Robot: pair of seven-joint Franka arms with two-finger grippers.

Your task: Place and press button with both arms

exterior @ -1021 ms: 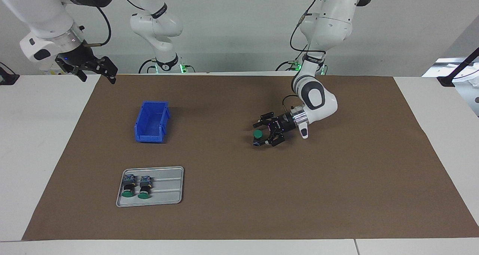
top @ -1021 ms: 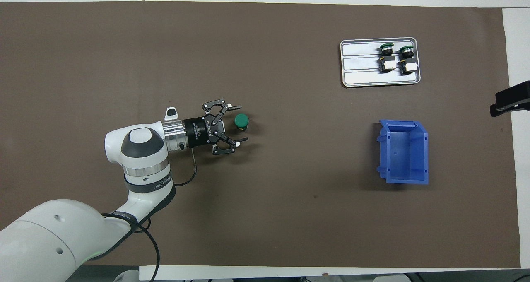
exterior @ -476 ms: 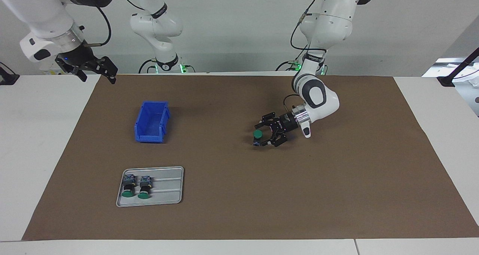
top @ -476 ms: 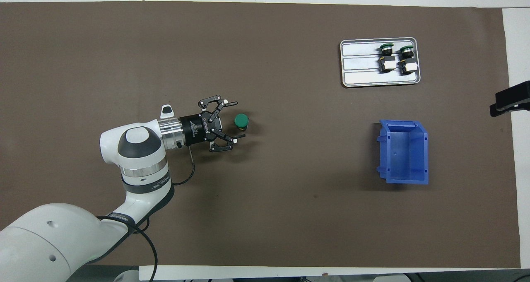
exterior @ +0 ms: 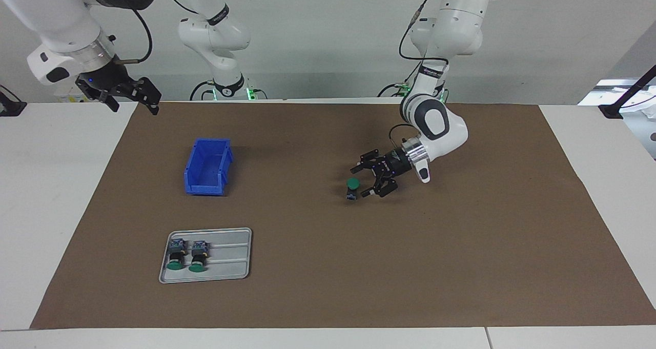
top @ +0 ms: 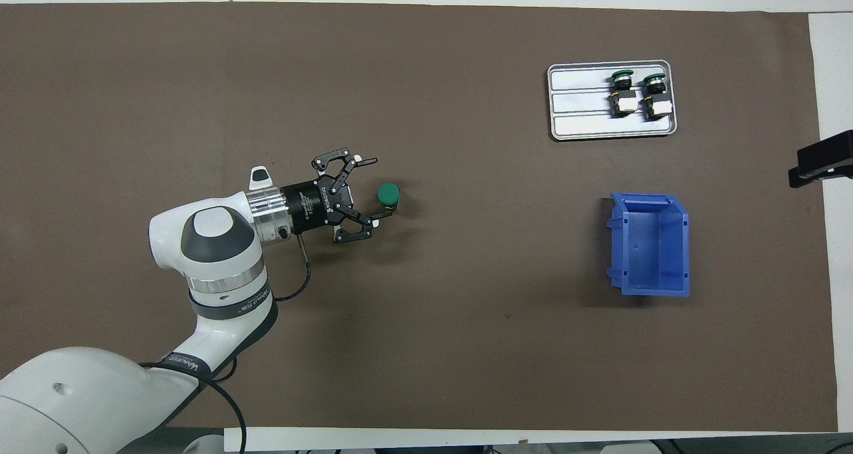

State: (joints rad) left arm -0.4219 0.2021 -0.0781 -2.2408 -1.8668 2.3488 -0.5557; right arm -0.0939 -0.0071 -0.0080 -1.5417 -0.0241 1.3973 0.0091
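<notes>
Since the earlier frames the left gripper point(exterior: 362, 181) has drawn back from the button point(exterior: 351, 186) toward its own arm's end of the table and risen slightly; the button, bin and tray have not shifted. Its jaws stand fully open and hold nothing, one fingertip just beside the button's base.

The button stands upright on the brown mat point(exterior: 461, 246), green cap up, near the middle of the table and well apart from the blue bin point(exterior: 207, 166). This posture presents the cap for a downward press, so placing appears complete and pressing remains.

The right gripper point(exterior: 130, 97) waits raised over the mat's corner at its own arm's end, jaws open and empty.

Two more buttons point(exterior: 186, 255) lie on their sides in the grey tray point(exterior: 230, 257), which sits farther from the robots than the bin, probably as stock for later cycles.

The withdrawal probably clears space above the cap. Risk: a brush from the nearby fingertip could topple the narrow-based button.
</notes>
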